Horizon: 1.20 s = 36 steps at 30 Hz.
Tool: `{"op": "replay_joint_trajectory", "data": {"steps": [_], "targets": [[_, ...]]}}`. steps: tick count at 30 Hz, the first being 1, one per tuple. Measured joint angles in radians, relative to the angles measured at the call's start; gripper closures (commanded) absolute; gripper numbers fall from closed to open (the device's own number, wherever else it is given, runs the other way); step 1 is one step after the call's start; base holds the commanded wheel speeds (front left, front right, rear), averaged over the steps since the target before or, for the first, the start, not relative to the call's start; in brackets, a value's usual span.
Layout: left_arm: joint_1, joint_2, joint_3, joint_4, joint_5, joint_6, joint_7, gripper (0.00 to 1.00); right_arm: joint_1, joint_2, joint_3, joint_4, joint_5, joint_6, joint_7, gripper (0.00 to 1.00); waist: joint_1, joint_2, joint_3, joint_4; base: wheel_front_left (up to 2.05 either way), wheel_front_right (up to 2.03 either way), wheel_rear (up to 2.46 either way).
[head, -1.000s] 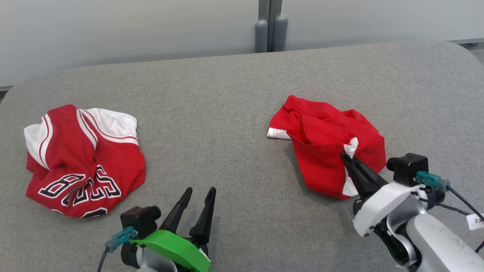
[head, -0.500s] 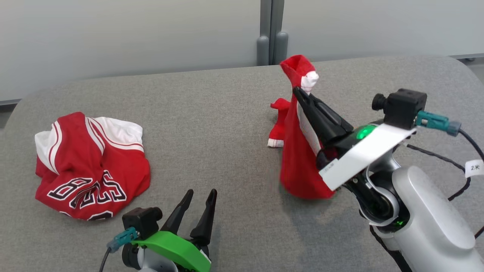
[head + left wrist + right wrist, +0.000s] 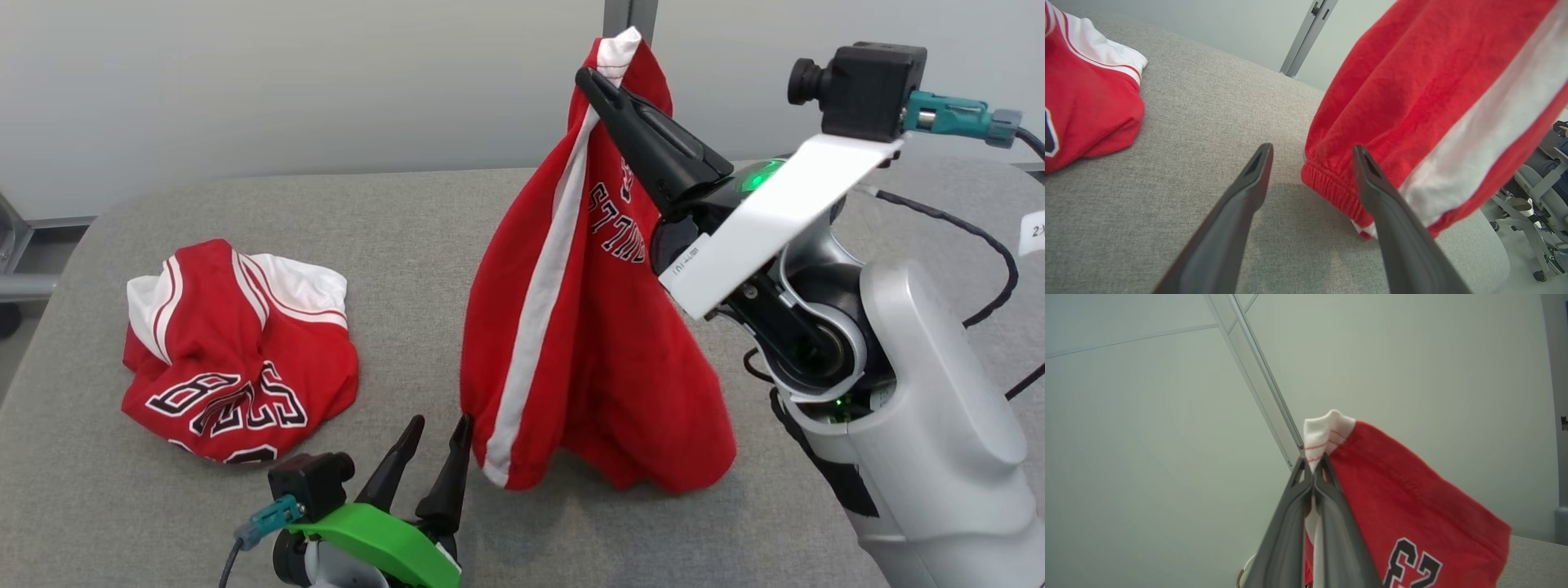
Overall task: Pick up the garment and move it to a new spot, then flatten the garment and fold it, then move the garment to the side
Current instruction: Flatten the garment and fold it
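The garment (image 3: 571, 327) is a pair of red shorts with a white side stripe and dark lettering. It hangs from my right gripper (image 3: 589, 80), which is shut on its white-edged hem (image 3: 1327, 430) high above the table. The lower end of the garment hangs just above the grey table (image 3: 457, 220). My left gripper (image 3: 437, 429) stands open low at the front. Its fingers (image 3: 1257, 171) point at the elastic waistband (image 3: 1331, 190), which lies just beyond and between them, apart from both.
A second red and white jersey (image 3: 233, 351) with dark lettering lies crumpled on the table's left side, also seen as the jersey (image 3: 1086, 98) in the left wrist view. A grey wall and metal post (image 3: 629, 16) stand behind. Office chairs (image 3: 1535, 183) sit beyond the table's right edge.
My right gripper has risen steeply with the garment, pulling it from a crumpled heap into a long hanging drape. The head camera has shifted. The left gripper stays open and still.
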State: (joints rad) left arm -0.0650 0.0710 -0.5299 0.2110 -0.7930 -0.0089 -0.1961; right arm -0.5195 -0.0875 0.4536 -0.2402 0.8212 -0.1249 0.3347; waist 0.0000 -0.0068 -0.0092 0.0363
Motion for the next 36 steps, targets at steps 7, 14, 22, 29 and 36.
{"op": "replay_joint_trajectory", "data": {"steps": [7, 14, 22, 29, 36], "targets": [[0.000, -0.007, -0.020, 0.001, -0.002, -0.001, 0.000, 0.00, 0.005, -0.039, -0.106, 0.108, -0.032, -0.008, 0.028, 1.00, 0.0000, 0.0000, 0.002, 0.019, 0.00, 0.00, 0.00], [0.003, -0.012, -0.010, 0.003, -0.007, 0.000, -0.005, 0.00, 0.193, -0.102, -0.260, 0.195, -0.065, -0.008, 0.027, 1.00, 0.0000, 0.0000, 0.022, 0.026, 0.00, 0.00, 0.00], [0.004, -0.012, -0.063, 0.001, -0.039, -0.028, 0.056, 0.00, 0.384, -0.101, -0.417, 0.306, -0.100, -0.008, -0.001, 1.00, 0.0000, 0.0000, 0.042, -0.021, 0.00, 0.00, 0.00], [0.002, -0.017, -0.086, 0.006, -0.141, -0.051, 0.141, 0.00, 0.409, -0.017, -0.438, 0.317, -0.089, -0.008, -0.054, 1.00, 0.0000, 0.0000, 0.076, -0.074, 0.00, 0.00, 0.00], [-0.030, -0.018, -0.075, 0.043, -0.156, -0.046, 0.171, 0.00, 0.408, 0.031, -0.383, 0.304, -0.072, -0.008, -0.095, 1.00, 0.0000, 0.0000, 0.120, -0.123, 0.00, 0.00, 0.00]]}}
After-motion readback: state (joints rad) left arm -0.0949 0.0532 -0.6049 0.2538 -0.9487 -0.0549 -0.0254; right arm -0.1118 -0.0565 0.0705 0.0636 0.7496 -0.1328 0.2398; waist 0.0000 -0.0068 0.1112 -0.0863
